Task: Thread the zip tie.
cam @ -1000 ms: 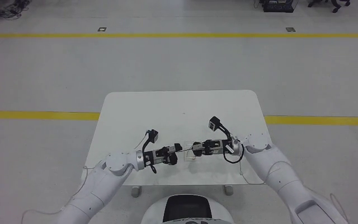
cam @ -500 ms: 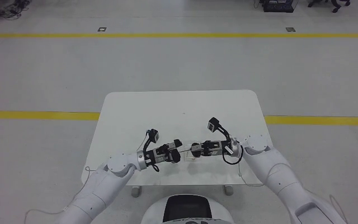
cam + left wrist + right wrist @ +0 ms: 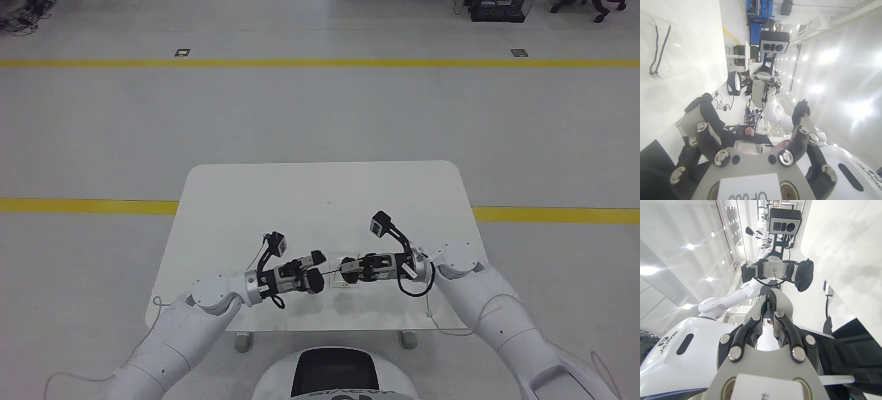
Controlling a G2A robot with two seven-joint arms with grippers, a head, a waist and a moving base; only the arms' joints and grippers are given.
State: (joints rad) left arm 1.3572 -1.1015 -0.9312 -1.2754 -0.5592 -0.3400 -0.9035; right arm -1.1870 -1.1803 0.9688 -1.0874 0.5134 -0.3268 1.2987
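Note:
A thin black zip tie (image 3: 772, 303) is pinched between the fingertips of my right gripper (image 3: 770, 294), which is shut on it. Its free end pokes out toward my left gripper (image 3: 774, 271), which faces it a short way off with both black pads spread wide and nothing between them. In the left wrist view the left gripper (image 3: 752, 101) stands open, and the right gripper (image 3: 758, 91) hangs ahead with the tie's thin tail (image 3: 763, 106) below it. From above, the left gripper (image 3: 312, 271) and right gripper (image 3: 346, 267) nearly meet over the table's front part, the zip tie (image 3: 329, 265) between them.
A clear bag (image 3: 660, 47) with two spare black zip ties lies flat on the white table (image 3: 320, 195); from above the bag (image 3: 341, 284) sits just under the grippers. The table's front edge is close below both arms.
My left gripper has barely moved, and the gap to the right gripper is about the same. The right gripper has shifted slightly left with the tie still in it.

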